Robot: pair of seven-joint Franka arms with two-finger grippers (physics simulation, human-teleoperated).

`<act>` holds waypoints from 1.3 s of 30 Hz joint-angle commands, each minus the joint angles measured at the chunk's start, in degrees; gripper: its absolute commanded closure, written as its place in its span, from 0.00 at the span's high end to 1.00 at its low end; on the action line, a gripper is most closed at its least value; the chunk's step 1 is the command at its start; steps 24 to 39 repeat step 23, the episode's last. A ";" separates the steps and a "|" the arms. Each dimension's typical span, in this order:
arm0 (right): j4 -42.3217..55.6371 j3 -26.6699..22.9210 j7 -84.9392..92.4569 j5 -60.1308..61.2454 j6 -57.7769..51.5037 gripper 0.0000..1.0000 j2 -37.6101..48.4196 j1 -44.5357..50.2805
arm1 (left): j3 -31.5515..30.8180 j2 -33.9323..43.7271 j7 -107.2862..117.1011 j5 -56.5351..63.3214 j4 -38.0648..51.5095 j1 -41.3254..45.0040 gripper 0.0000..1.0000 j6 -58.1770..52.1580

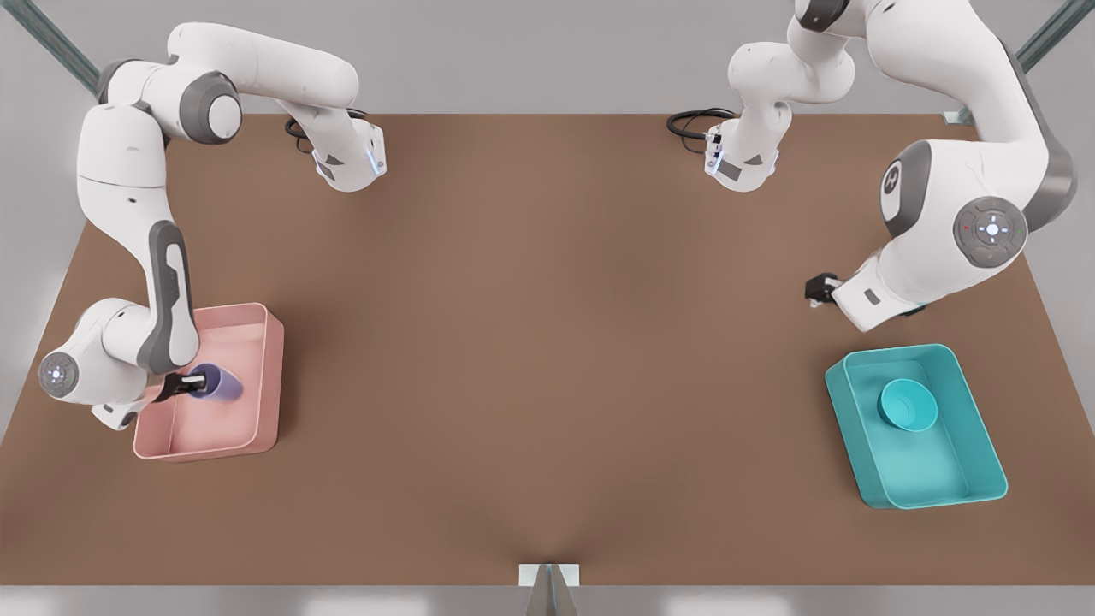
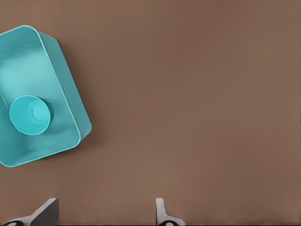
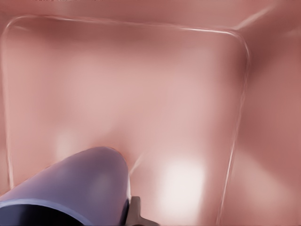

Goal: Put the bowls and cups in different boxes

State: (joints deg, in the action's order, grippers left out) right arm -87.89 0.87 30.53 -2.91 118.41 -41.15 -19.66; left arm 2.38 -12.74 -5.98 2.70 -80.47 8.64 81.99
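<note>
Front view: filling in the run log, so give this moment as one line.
right gripper: holds cup over pink box | left gripper: open, near teal box | bowl: in teal box

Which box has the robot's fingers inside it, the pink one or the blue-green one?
The pink box, at the front view's left. The right gripper holds the purple cup inside it. The teal box only holds the teal bowl.

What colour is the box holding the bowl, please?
Teal box, same colour as the bowl; clearest in the front view.
</note>
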 commanded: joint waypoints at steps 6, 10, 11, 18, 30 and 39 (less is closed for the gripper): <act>0.00 0.36 10.25 -0.08 -0.11 1.00 0.80 -0.55 | -0.10 0.79 5.18 -0.24 0.05 0.24 1.00 -7.28; -0.52 0.44 10.17 0.09 -4.50 1.00 3.44 -0.81 | -0.10 0.79 5.27 -0.15 0.13 0.24 1.00 -7.46; -0.79 0.44 10.25 0.45 -7.92 1.00 5.28 -0.99 | -0.18 0.79 5.27 -0.07 0.05 0.24 1.00 -7.46; 5.19 3.43 -22.26 -5.96 -43.88 1.00 27.08 8.85 | -0.10 0.79 5.18 0.11 0.14 -0.02 1.00 -7.37; 6.68 6.33 -31.49 -5.88 -47.31 1.00 35.70 12.99 | -0.10 0.88 5.18 0.11 0.14 -0.02 1.00 -7.28; 6.68 6.33 -31.49 -5.88 -47.31 1.00 35.70 12.99 | -0.10 0.88 5.18 0.11 0.14 -0.02 1.00 -7.28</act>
